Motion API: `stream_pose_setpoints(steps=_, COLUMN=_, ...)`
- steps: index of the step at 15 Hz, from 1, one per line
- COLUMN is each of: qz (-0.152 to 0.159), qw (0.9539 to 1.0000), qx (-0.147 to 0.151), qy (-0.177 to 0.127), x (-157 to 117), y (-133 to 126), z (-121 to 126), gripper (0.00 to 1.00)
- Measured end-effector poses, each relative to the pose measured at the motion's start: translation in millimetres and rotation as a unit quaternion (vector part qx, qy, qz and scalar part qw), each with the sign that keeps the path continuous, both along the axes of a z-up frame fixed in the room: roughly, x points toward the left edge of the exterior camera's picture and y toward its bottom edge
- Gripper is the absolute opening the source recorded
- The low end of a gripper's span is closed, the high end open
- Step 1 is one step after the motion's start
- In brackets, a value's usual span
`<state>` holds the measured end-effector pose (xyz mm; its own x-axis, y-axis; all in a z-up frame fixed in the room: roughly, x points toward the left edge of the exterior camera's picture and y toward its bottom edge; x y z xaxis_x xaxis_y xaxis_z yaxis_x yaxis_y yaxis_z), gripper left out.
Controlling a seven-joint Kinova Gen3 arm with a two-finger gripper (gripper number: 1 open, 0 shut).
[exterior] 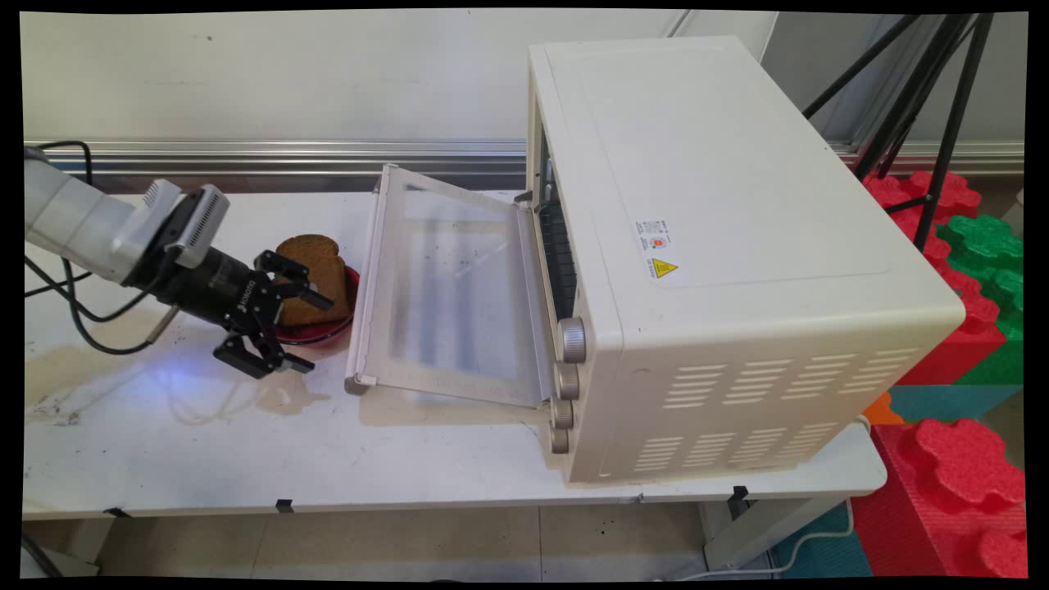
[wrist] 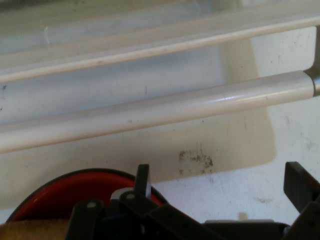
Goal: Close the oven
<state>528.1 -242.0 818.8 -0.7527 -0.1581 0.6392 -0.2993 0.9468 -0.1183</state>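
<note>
Left of frame: hand [exterior: 305, 331] spread wide, empty, beside toast [exterior: 315, 279] in red bowl [exterior: 328, 332]; toaster oven [exterior: 721, 262] door [exterior: 447, 299] already down.

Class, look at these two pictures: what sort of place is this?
Probably a robotics lab: a white toaster oven on a scuffed white table, black tripod legs, and red and green foam blocks beside it.

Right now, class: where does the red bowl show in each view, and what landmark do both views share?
Main view: red bowl left of centre, under the toast, before the pincer.
Hand view: bottom left.
Shared landmark: the oven door handle.
</note>
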Motion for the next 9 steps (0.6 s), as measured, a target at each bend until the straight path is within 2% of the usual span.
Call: stream_pose_setpoints(steps=9, qz=-0.001, qw=1.0, qx=-0.006, qy=0.0, x=-16, y=-4, z=-14, gripper=1.0)
